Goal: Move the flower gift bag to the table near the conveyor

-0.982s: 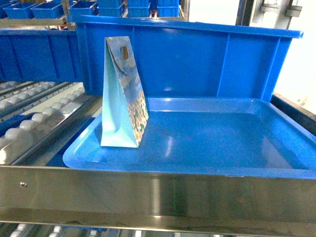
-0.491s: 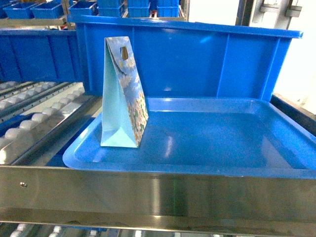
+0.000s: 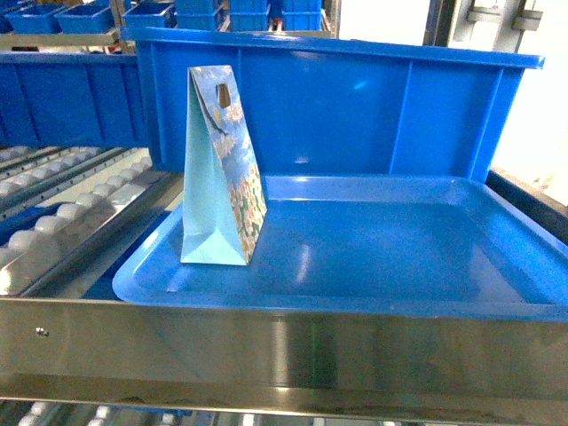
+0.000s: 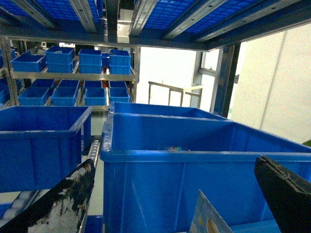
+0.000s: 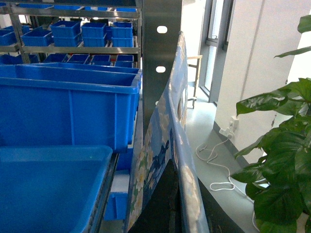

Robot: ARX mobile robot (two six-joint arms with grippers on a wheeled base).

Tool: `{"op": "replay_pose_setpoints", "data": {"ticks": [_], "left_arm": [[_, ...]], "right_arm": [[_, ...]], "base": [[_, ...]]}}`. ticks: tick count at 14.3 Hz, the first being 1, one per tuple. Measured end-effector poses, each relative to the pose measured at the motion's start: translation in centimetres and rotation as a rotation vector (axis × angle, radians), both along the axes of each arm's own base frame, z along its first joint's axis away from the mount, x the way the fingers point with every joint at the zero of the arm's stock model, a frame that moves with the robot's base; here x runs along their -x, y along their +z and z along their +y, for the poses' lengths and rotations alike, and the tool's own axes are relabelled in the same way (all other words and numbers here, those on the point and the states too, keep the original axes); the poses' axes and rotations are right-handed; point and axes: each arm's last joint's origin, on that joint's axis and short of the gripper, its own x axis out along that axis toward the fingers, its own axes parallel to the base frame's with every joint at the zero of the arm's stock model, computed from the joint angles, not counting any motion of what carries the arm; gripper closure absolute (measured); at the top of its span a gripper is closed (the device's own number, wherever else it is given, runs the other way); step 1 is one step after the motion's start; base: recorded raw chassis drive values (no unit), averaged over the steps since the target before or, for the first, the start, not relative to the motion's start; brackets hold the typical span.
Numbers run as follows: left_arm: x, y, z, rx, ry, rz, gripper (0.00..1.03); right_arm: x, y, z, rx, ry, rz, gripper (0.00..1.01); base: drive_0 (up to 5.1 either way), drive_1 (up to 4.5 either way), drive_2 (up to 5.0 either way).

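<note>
A flower gift bag [image 3: 222, 169] stands upright at the left end of a shallow blue tray [image 3: 355, 307], pale blue on its side and floral on its face. Neither gripper shows in the head view. In the left wrist view my left gripper [image 4: 174, 162] is open wide, and the bag's top corner [image 4: 208, 218] pokes up between its fingers, touching neither. In the right wrist view my right gripper [image 5: 182, 174] is shut on the edge of a floral gift bag [image 5: 163, 131], held beside the shelf post. The conveyor [image 3: 71, 213] runs along the left. The table is out of view.
A tall blue bin [image 3: 355, 106] stands right behind the tray. A shiny steel rail [image 3: 284, 346] crosses the front. A steel shelf post [image 5: 160, 48], a leafy plant [image 5: 282, 160] and a floor cable [image 5: 218, 184] are on the right. More blue bins [image 4: 63, 73] fill the racks behind.
</note>
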Motion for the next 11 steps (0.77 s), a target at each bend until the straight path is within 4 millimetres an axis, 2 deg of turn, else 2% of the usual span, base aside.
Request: {"op": "replay_pose_setpoints", "data": {"ticks": [1, 2, 3, 8, 11], "left_arm": [[0.0, 0.0, 0.0, 0.0, 0.0, 0.0, 0.05], [-1.3, 0.5, -1.9, -0.03, -0.005, -0.014, 0.05], [-2.5, 0.1, -4.0, -0.077, -0.021, 0.005, 0.05], [-4.6, -1.7, -6.5, -0.127, -0.038, 0.166, 0.05], [-4.9, -3.1, -7.7, -0.148, -0.069, 0.276, 0.05]], "right_arm": [[0.0, 0.0, 0.0, 0.002, 0.0, 0.0, 0.99], [0.0, 0.0, 0.0, 0.003, 0.0, 0.0, 0.99], [0.0, 0.0, 0.0, 0.003, 0.0, 0.0, 0.99], [0.0, 0.0, 0.0, 0.003, 0.0, -0.001, 0.99], [0.0, 0.0, 0.0, 0.003, 0.0, -0.001, 0.99]], "base": [[0.0, 0.0, 0.0], [0.0, 0.0, 0.0], [0.0, 0.0, 0.0], [0.0, 0.0, 0.0], [0.0, 0.0, 0.0]]}}
